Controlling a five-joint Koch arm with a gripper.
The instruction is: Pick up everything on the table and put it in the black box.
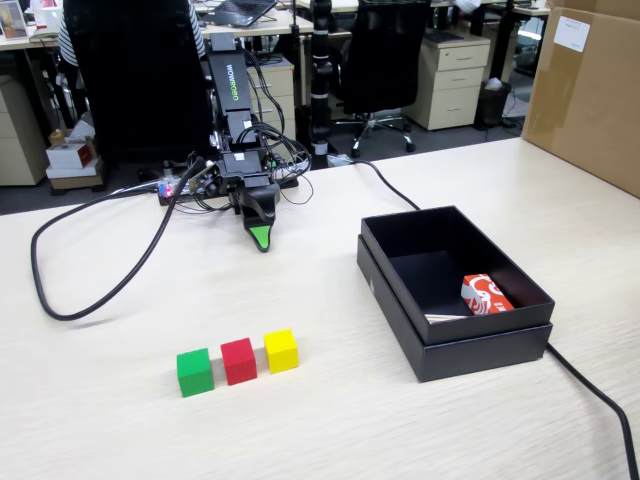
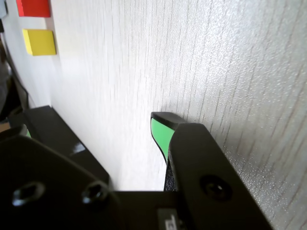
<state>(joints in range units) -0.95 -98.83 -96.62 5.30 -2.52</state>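
Gripper (image 1: pixel 262 240) rests tip-down on table (image 1: pixel 120 420), far from cubes, holding nothing; jaws wide open (both green-tipped jaws visible in wrist view). Nearer camera, row left to right: green cube (image 1: pixel 194 372), red cube (image 1: pixel 238 360), yellow cube (image 1: pixel 281 351), almost touching. Black box (image 1: pixel 480 345) at right holds red-and-white packet (image 1: pixel 485 295).
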